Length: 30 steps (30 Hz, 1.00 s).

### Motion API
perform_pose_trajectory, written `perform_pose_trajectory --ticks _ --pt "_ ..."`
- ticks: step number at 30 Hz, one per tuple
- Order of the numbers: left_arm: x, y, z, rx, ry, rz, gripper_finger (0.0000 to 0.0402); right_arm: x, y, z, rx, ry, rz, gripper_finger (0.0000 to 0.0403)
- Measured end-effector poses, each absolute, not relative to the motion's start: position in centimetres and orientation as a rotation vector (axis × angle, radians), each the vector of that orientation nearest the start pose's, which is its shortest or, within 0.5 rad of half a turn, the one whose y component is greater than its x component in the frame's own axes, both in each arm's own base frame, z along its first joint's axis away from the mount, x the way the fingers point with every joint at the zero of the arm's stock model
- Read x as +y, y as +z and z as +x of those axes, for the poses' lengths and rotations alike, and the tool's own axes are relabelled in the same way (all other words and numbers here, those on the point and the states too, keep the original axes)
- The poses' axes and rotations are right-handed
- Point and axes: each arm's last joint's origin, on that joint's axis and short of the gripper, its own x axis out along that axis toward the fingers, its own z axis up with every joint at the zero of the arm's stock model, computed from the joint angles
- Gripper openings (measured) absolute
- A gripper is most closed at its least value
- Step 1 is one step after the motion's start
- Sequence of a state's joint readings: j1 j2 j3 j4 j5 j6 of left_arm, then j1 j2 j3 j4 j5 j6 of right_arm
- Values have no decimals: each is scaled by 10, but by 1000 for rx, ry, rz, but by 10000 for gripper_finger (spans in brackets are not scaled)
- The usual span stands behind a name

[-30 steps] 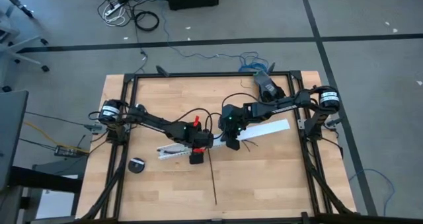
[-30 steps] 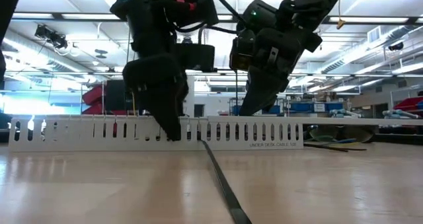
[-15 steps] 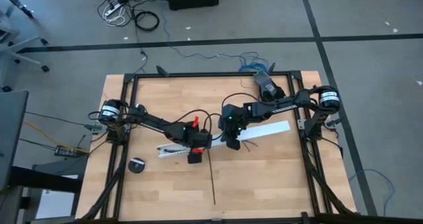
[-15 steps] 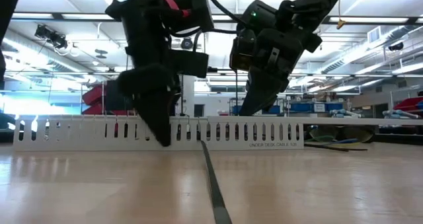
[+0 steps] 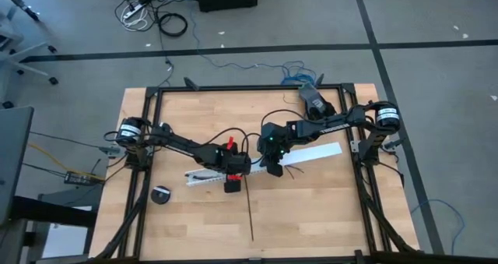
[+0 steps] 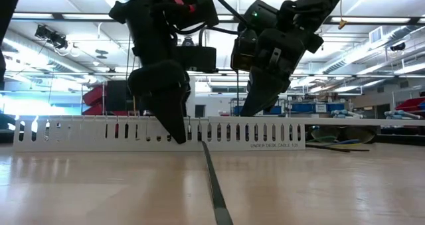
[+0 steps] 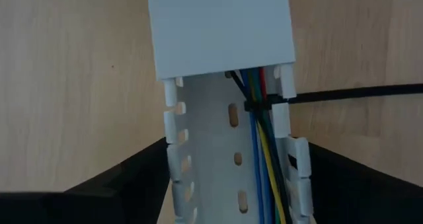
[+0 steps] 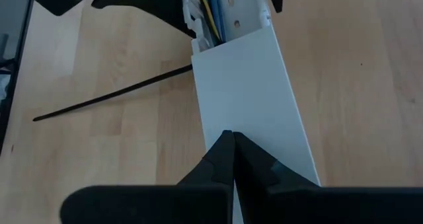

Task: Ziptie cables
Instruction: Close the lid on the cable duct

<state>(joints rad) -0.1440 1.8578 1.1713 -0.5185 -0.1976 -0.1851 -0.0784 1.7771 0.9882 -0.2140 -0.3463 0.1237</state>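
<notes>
Left gripper point(image 5: 232, 184) is swinging back over the slotted channel point(image 7: 231, 151), fingers spread astride it, seemingly narrowing slightly. Ziptie point(image 7: 357, 94) is circling the cables point(image 7: 261, 138) inside. Right gripper point(image 8: 229, 151) is staying closed on the cover point(image 8: 244, 98).

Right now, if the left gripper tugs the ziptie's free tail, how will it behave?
The ziptie is long and very thin, so it likely bends and whips. It appears looped around the cables inside the white channel, so a pull probably tightens it or drags the channel.

Left gripper point(image 5: 232, 180) lowered near table centre, fingers spread wide. Right gripper point(image 5: 272, 167) at its 2 o'clock, fingers pressed together.
</notes>
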Motion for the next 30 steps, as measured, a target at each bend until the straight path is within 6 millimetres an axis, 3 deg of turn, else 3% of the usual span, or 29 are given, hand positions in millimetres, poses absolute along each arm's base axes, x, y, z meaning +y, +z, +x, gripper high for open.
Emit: perform_pose_trajectory --ticks 13,30 --pt "-46 154 356 1168 165 47 226 -16 150 341 985 233 318 0" --pt "-46 154 360 1132 152 65 219 -22 152 343 934 309 325 0"
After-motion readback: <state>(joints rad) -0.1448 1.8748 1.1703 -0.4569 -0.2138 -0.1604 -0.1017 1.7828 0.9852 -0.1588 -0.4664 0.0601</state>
